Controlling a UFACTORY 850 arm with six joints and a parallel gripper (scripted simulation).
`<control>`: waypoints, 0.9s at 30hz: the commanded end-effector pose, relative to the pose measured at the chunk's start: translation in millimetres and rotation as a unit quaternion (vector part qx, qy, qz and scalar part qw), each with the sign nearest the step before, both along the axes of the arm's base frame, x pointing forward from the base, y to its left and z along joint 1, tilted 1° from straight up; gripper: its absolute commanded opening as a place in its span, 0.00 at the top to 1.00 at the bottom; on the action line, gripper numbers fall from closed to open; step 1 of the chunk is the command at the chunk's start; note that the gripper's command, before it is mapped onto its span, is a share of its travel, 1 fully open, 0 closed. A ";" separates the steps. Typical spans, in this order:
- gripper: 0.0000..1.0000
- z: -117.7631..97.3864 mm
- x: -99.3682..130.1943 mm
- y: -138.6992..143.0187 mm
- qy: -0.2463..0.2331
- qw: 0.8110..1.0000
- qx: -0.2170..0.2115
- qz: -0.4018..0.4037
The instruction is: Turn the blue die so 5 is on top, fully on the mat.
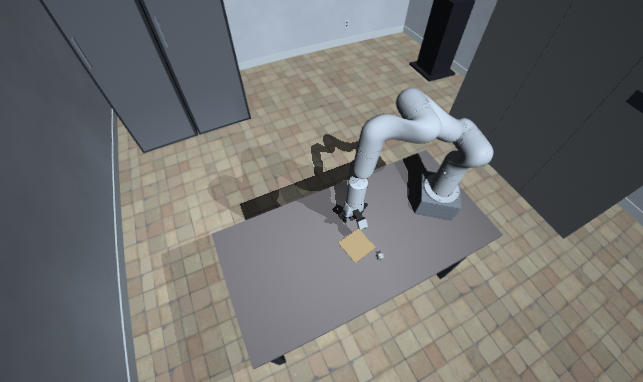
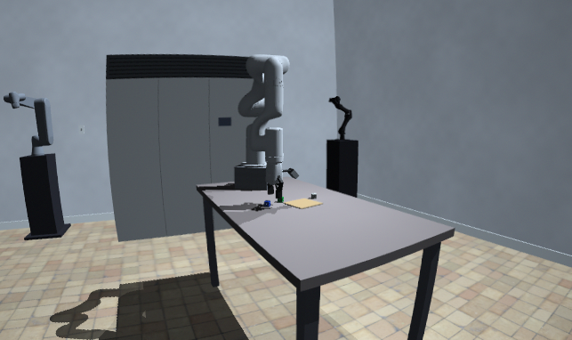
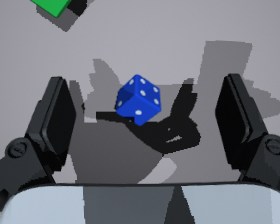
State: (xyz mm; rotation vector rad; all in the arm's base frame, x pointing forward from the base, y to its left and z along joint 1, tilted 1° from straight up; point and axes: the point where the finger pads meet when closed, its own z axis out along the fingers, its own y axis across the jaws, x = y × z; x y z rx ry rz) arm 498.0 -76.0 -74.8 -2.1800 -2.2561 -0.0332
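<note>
The blue die lies on the grey table, off the mat. In the wrist view it sits midway between my fingers, below them. My gripper is open wide and empty, hanging a little above the die. The tan mat lies flat just beyond the die. In the top view the arm hides the blue die. I cannot read its top face for sure.
A green die lies on the table near the mat's corner. A white die lies on the table past the mat's far side. The arm's base stands at the table's back edge.
</note>
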 end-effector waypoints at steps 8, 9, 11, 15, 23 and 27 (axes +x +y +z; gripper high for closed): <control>0.00 0.6 -1.0 3.6 -0.001 1.000 0.000 0.000; 0.00 0.6 -1.5 4.6 -0.001 1.000 0.000 0.000; 0.00 0.7 -2.6 6.9 -0.001 1.000 0.000 0.000; 0.00 0.7 -5.5 12.6 -0.001 1.000 0.000 0.000; 0.00 0.8 -10.1 21.8 -0.001 1.000 0.000 0.000; 0.00 0.9 -13.0 27.7 -0.001 1.000 0.000 0.000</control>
